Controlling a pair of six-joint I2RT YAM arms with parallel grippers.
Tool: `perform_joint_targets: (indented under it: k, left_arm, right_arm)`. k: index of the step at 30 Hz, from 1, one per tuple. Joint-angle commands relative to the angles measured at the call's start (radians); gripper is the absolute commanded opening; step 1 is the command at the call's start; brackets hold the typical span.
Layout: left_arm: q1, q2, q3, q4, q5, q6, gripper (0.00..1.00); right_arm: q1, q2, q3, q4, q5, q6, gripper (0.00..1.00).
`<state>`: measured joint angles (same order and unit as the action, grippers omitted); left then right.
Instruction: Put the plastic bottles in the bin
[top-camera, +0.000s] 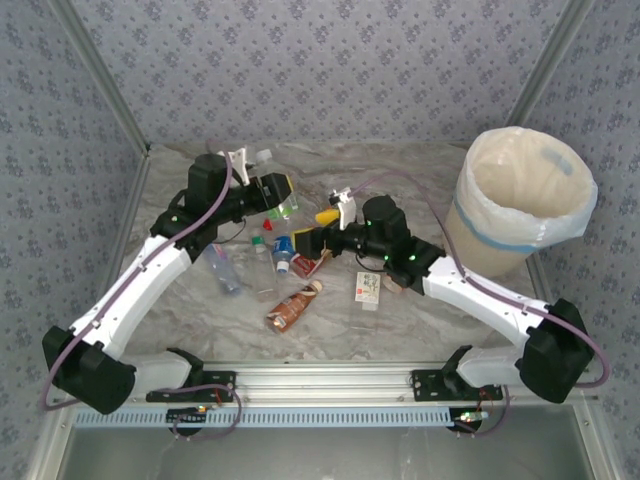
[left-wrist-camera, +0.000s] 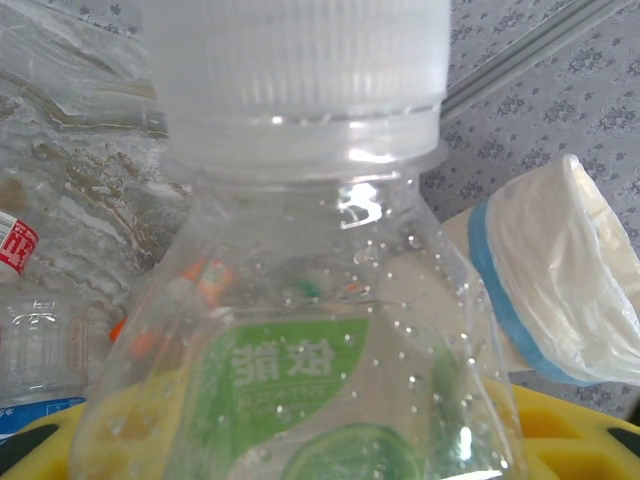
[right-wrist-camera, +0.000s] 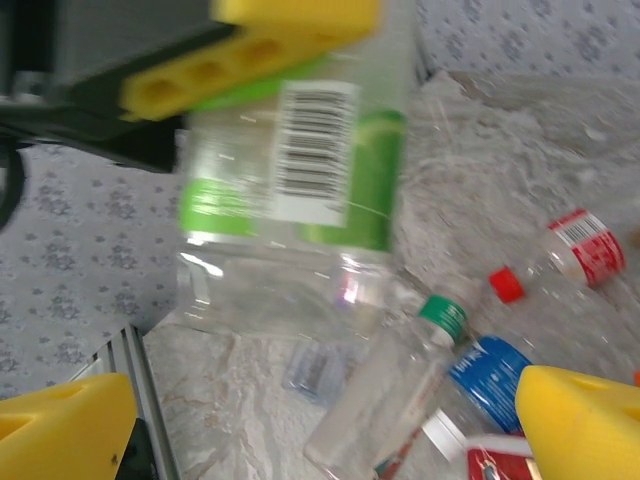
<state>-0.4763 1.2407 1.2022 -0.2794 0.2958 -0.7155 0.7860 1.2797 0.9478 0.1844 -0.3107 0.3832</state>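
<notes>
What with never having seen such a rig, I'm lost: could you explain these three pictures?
Two white-and-black robot arms are bolted at a marble-patterned table's near edge. The overhead picture looks down from behind them; the other two come from wrist cameras. The left pincer is shut on a clear plastic bottle with a green label and white cap. The right pincer is open, empty. More small plastic bottles lie loose on the table. The tall round bin lined with a cream-white bag stands far right.
</notes>
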Motion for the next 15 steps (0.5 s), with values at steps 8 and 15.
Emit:
perform_joint_targets:
  k: [8, 15]
  left_arm:
    - [-0.008, 0.011, 0.013, 0.079, 0.073, -0.039, 0.42]
    - [-0.009, 0.014, -0.016, 0.109, 0.098, -0.059, 0.43]
  right_arm:
    - [0.038, 0.109, 0.094, 0.134, 0.077, -0.08, 1.0]
    - [0.042, 0.167, 0.096, 0.223, 0.131, -0.063, 0.94]
